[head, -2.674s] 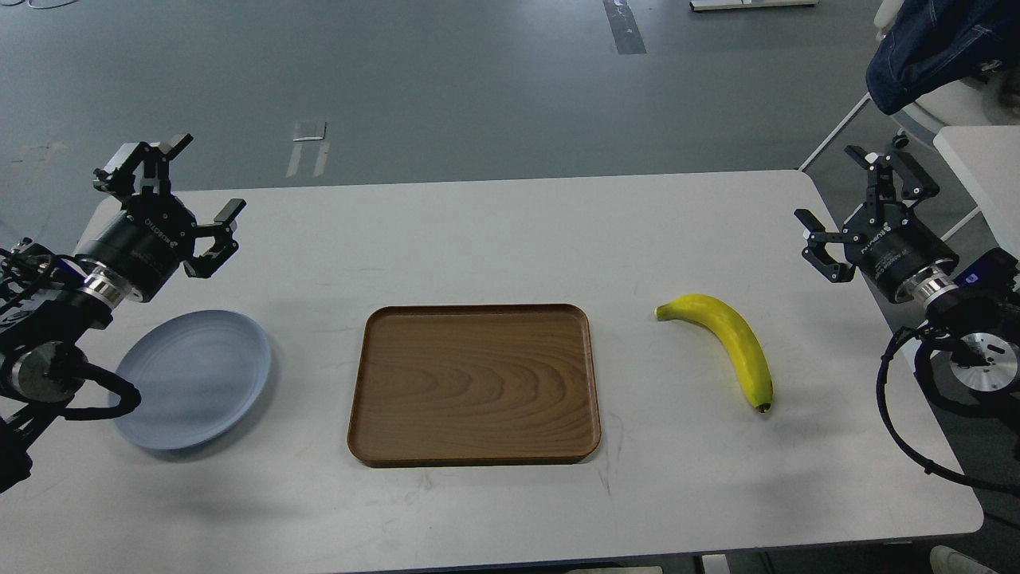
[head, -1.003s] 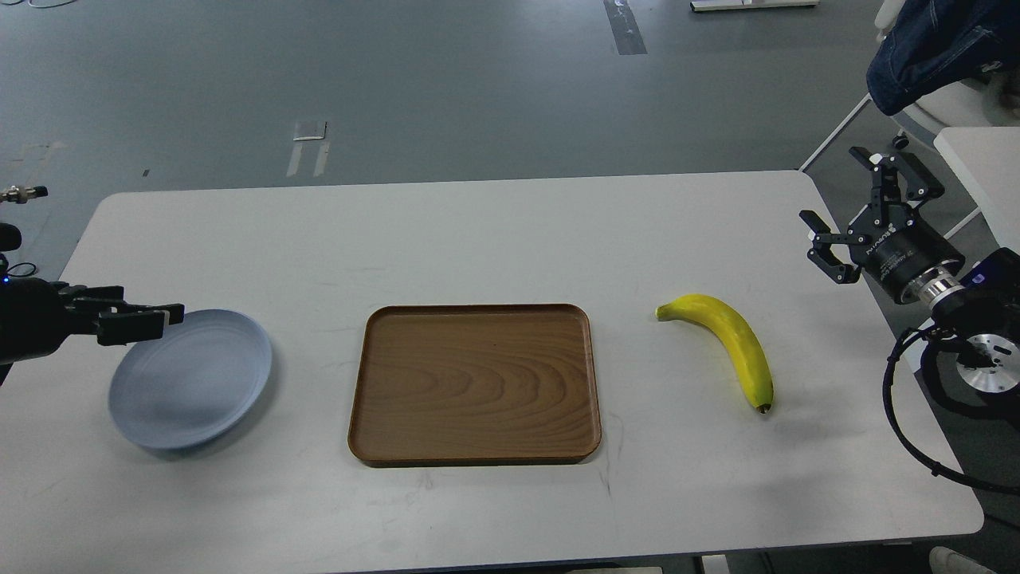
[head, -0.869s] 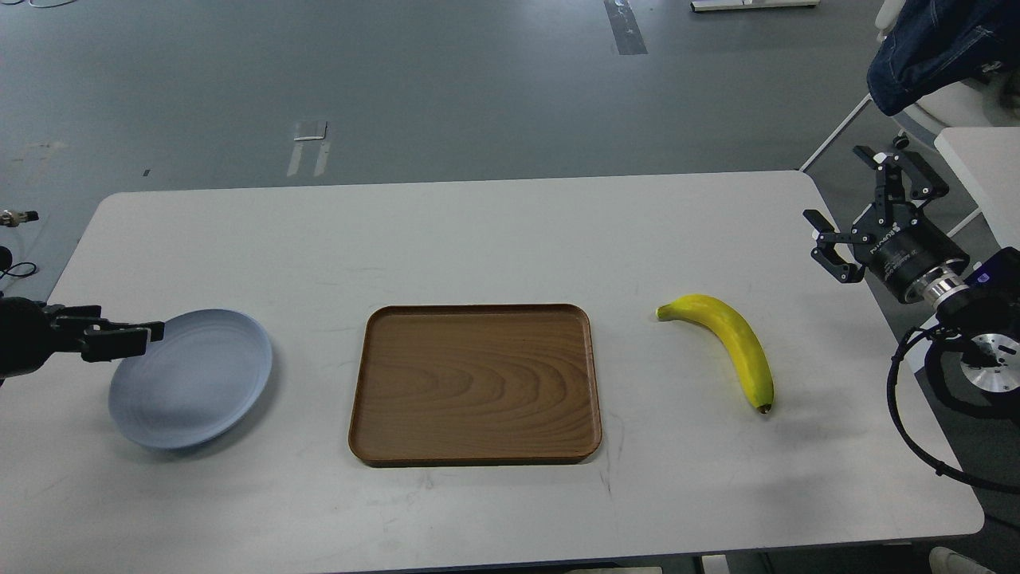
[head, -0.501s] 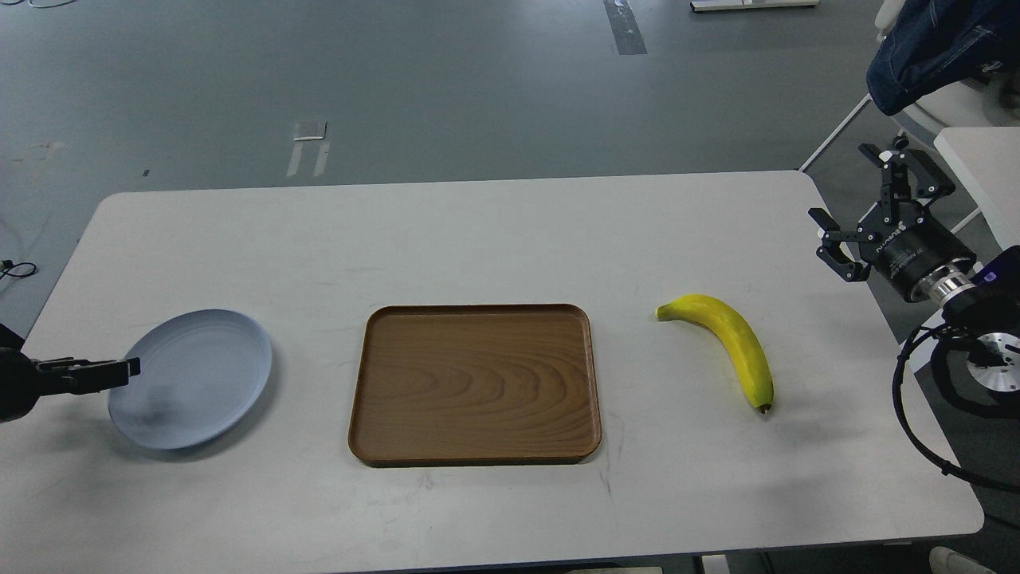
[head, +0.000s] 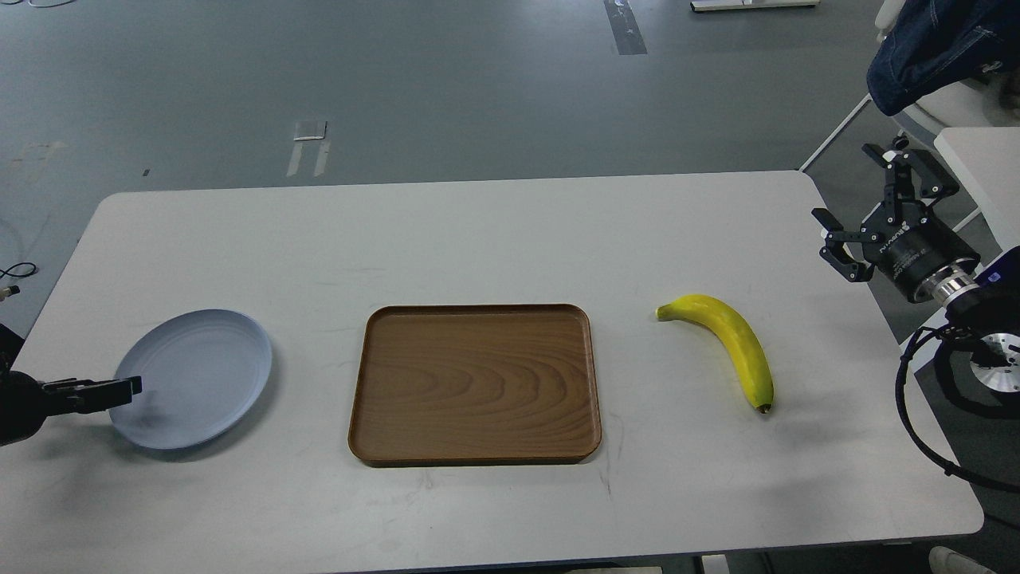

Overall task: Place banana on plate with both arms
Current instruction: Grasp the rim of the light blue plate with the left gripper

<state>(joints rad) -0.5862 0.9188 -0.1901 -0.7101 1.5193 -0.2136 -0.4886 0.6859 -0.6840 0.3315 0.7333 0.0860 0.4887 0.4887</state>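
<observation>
The yellow banana (head: 735, 343) lies on the white table (head: 494, 231), right of the tray, dark tip toward me. The pale blue-grey plate (head: 199, 375) lies flat at the table's left. My left gripper (head: 119, 388) comes in low from the left edge and is seen side-on. Its tip is at the plate's left rim, and I cannot tell whether the fingers grip the rim. My right gripper (head: 872, 203) is open and empty, held above the table's right edge, up and to the right of the banana.
A brown wooden tray (head: 475, 384) sits in the middle of the table between plate and banana. A white chair with dark blue cloth (head: 932, 48) stands beyond the right edge. Grey floor lies behind the table.
</observation>
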